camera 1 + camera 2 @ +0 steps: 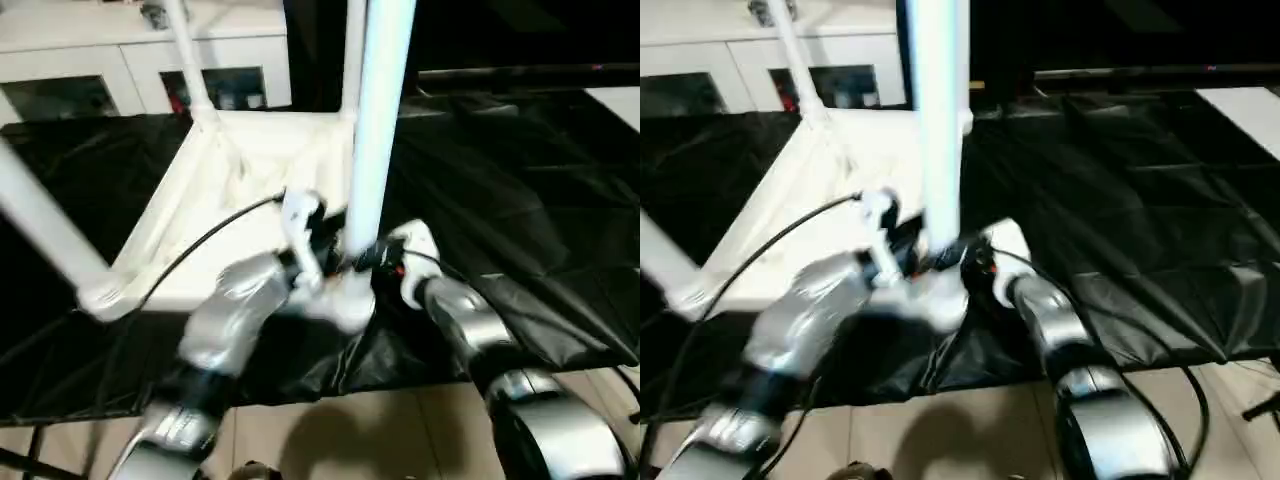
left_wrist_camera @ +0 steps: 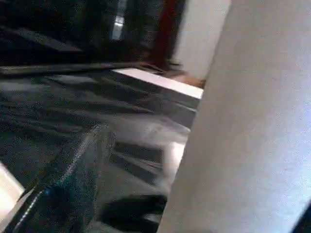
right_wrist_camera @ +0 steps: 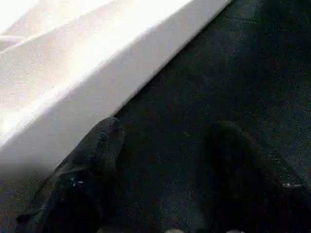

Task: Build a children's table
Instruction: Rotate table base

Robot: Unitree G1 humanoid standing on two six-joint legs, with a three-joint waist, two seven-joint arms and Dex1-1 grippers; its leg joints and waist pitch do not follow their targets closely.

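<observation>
Your tabletop (image 1: 240, 200) lies upside down on the black cloth (image 1: 520, 230), ribbed underside up, which is why the legs stand skyward from its corner sockets: one rises at the far corner (image 1: 185, 50), another slants off the near left corner (image 1: 40, 225), and a third stands behind the one you are working. That near leg (image 1: 380, 110) stands upright over the near right corner, its foot meeting the socket (image 1: 345, 300), so I judge you are seating it. Your left gripper (image 1: 312, 255) sits against the leg's lower end with fingers spread wide; its wrist view puts the white tube just beside one dark finger (image 2: 63, 184), but you cannot tell whether it bears on it. Your right gripper (image 3: 160, 170) hangs low beside the tabletop's edge, fingers (image 3: 87, 165) parted over the cloth and empty, likely placed to brace the corner.
</observation>
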